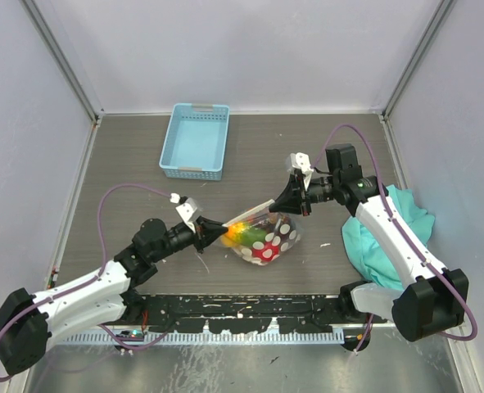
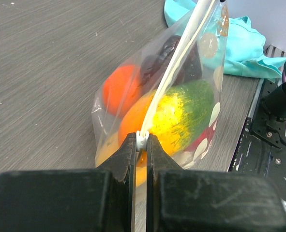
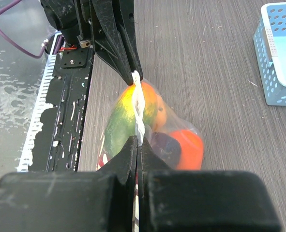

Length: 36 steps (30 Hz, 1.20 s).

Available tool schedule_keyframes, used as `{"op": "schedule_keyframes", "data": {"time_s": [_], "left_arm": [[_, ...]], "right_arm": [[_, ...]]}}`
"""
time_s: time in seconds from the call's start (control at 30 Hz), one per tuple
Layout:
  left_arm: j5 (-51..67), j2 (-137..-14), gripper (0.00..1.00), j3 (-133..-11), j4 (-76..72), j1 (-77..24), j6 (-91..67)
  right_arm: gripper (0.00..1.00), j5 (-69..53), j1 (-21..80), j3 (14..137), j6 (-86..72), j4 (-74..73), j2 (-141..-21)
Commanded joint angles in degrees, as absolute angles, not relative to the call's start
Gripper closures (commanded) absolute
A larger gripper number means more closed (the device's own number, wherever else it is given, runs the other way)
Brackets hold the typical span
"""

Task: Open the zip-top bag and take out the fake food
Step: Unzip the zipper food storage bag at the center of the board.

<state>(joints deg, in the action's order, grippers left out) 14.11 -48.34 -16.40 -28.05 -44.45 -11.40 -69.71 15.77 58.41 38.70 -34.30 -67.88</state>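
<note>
**Both arms reach inward, jaws pinched tight**

The left arm stretches low from the tabletop's near-left corner and the right arm bends in from the near-right. The left gripper (image 1: 225, 232) and right gripper (image 1: 279, 208) face each other, each clamped on the top strip of the zip-top bag (image 1: 276, 239).
</note>
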Motion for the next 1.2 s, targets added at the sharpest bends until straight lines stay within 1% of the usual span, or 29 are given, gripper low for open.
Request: {"op": "schedule_keyframes", "data": {"time_s": [0.0,1.17], "left_arm": [[11.9,-47.4,1.0,-15.1,-29.8,-43.2,-11.9],[10.1,-47.1,1.0,-10.7,-30.5,-38.5,-15.0]], "right_arm": [[0.99,-70.6,14.8,61.2,39.0,-33.4,-66.8],[0.99,-70.6,14.1,61.3,39.0,-33.4,-66.7]]}}
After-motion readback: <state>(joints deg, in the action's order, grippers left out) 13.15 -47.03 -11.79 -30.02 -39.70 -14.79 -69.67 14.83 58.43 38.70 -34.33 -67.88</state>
